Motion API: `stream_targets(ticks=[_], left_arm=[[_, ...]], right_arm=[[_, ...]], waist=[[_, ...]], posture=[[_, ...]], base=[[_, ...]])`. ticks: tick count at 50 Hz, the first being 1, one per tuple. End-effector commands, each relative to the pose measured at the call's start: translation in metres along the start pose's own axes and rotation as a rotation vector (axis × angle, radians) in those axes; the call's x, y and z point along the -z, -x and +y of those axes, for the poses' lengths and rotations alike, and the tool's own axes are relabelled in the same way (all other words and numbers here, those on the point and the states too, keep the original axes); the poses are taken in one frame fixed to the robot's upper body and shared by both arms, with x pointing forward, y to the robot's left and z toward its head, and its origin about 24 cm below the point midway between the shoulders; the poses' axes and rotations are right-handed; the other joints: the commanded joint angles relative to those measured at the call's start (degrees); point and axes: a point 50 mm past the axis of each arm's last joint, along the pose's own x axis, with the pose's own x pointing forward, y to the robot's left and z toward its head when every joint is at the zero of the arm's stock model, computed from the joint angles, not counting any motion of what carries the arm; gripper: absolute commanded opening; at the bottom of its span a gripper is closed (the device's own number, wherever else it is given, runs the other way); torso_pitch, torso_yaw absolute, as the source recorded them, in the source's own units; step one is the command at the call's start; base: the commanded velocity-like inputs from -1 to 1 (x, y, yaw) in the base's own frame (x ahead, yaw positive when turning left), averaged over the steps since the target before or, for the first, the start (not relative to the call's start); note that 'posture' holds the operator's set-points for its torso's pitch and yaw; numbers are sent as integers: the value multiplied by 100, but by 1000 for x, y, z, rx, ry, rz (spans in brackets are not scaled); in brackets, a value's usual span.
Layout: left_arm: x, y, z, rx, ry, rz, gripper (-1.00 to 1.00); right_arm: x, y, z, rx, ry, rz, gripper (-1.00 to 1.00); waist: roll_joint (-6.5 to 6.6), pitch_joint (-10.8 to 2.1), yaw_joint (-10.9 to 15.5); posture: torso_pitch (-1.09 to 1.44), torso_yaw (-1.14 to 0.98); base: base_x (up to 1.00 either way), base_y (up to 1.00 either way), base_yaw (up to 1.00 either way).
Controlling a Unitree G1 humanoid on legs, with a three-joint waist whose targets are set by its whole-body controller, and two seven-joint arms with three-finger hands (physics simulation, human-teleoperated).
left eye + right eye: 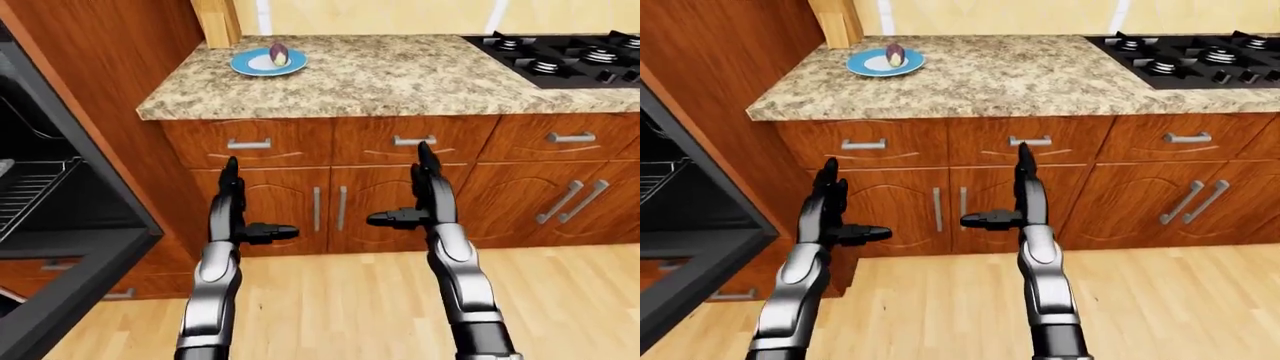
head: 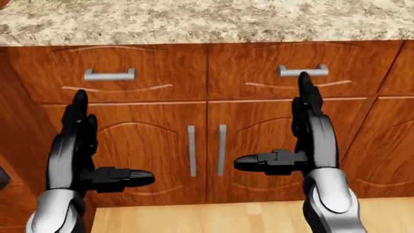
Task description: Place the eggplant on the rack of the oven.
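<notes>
Eggplant (image 1: pixel 279 54) is sitting on a blue plate (image 1: pixel 250 66) at the far left end of the granite counter (image 1: pixel 400 79), well apart from both hands; the left hand (image 1: pixel 238 217) and right hand (image 1: pixel 420 202) are hanging empty before the cabinet doors, fingers spread; the oven (image 1: pixel 60 225) is standing open at the left-eye view's left, its rack (image 1: pixel 25 191) showing; reaching from here is risking a short grab or clipping the oven door.

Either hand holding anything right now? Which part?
Nothing held. Left hand and right hand are open and empty; the eggplant sits on its plate.
</notes>
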Motion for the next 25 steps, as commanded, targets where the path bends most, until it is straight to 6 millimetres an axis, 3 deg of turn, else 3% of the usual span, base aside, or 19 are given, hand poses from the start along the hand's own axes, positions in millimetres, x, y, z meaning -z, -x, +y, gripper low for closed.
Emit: stream_targets(ticks=[1,6,11,13,17,22,25], left_arm=[[-25,-8,0,2,2,-75,100],[-53,-22,5,-38,-10,-93,100],[-69,-33,10,-87,-29,-98,100],[-85,-38,10,-81,-25,-119,100],[-109,-38,12,-110,-31,-161,100],[-127,-40,10,-105,-39,-180,100],[-138,-39,8,-87,-47,-205,100]], right_arm=[[-25,-8,0,-4,8,-71,100],[-58,-17,0,-21,29,-96,100],[-76,-26,-3,-14,36,-104,100],[-87,-28,-6,-11,44,-108,100],[-98,-26,-7,-37,48,-120,100],[-137,-24,-12,4,49,-194,100],[-143,-26,-9,-23,20,-211,100]], waist=[[8,-106,-2],[12,-70,3],[21,-28,0],[21,-36,-1],[12,-19,-1],[13,10,9],[37,30,9]], posture=[[0,0],[0,0],[0,0],[0,0],[0,0],[0,0],[0,0]], base=[[0,0,0],[0,0,0],[0,0,0],[0,0,0],[0,0,0],[0,0,0],[0,0,0]])
